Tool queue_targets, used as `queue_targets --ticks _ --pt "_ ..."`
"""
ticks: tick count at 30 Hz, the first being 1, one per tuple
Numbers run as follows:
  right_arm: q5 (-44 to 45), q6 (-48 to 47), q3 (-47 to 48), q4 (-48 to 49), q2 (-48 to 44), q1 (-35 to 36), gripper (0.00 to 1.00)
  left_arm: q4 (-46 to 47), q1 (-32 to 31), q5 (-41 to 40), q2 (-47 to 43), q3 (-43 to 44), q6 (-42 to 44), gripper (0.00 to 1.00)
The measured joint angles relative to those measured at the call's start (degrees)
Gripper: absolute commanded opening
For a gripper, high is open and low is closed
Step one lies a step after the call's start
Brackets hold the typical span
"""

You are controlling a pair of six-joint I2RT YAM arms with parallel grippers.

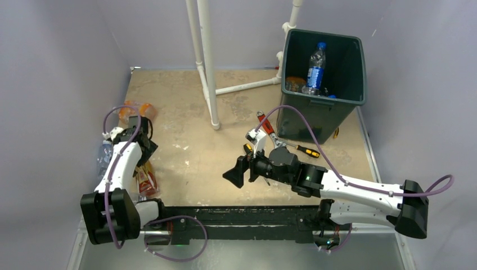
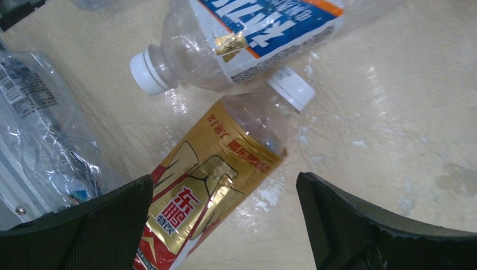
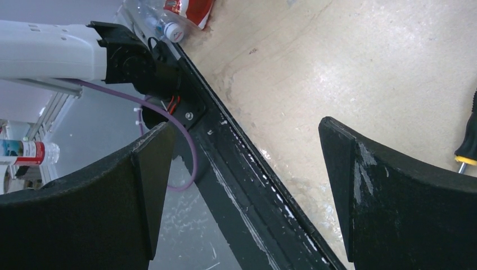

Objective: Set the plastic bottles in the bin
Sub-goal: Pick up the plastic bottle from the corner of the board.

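The dark green bin stands at the back right, with a blue-labelled bottle and an orange one inside. My left gripper is open over the left-side bottles. In the left wrist view its gripper straddles a gold-and-red labelled bottle lying flat, close to the left finger. A blue-labelled bottle lies just beyond and a crushed clear one to the left. My right gripper hangs open and empty mid-table; its wrist view shows the black front rail.
A red-handled wrench and a yellow-and-black screwdriver lie in front of the bin. A white pipe frame rises from the table's back middle. An orange bottle lies at the far left by the wall.
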Motion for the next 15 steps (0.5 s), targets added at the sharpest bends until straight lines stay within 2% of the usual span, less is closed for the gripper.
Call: queue_targets --ticks 7,15 --pt "-0.09 0.22 2.43 -0.04 2.14 0.00 0.99 2.54 2.58 2.69 3.48 -3.85 -0.07 0.99" --pt "-0.07 0.42 3.26 -0.02 3.82 0.00 0.99 9.31 2.97 9.92 4.59 -8.28 -0.07 0.86"
